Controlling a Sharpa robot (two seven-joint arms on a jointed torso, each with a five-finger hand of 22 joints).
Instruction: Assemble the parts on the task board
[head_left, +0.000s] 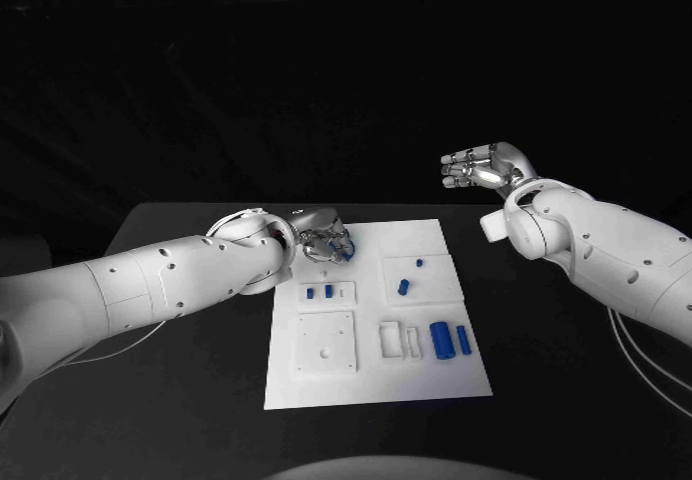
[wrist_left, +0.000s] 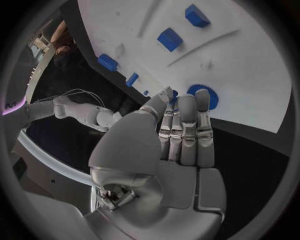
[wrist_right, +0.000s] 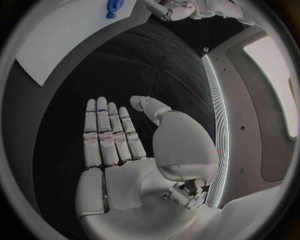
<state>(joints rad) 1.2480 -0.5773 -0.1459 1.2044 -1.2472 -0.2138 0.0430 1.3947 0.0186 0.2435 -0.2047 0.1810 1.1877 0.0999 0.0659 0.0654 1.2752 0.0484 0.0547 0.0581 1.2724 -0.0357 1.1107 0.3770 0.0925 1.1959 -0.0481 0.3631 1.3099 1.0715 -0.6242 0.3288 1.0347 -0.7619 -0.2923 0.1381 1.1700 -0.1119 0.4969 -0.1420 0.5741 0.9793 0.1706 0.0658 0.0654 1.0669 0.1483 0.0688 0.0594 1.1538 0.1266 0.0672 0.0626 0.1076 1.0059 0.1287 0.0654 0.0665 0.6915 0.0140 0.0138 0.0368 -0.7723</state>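
Left robot hand (head_left: 326, 245) grips blue part (wrist_left: 205, 96) at task board (head_left: 418, 385) far-left corner; right robot hand (head_left: 480, 166) open, raised far right.

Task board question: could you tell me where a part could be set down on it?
The task board is bare along its near edge, below the square plate and blue parts. Its far left corner is crowded by the left hand.

dim surround | bright task board (head_left: 378, 310) | fisheye-bent wrist edges
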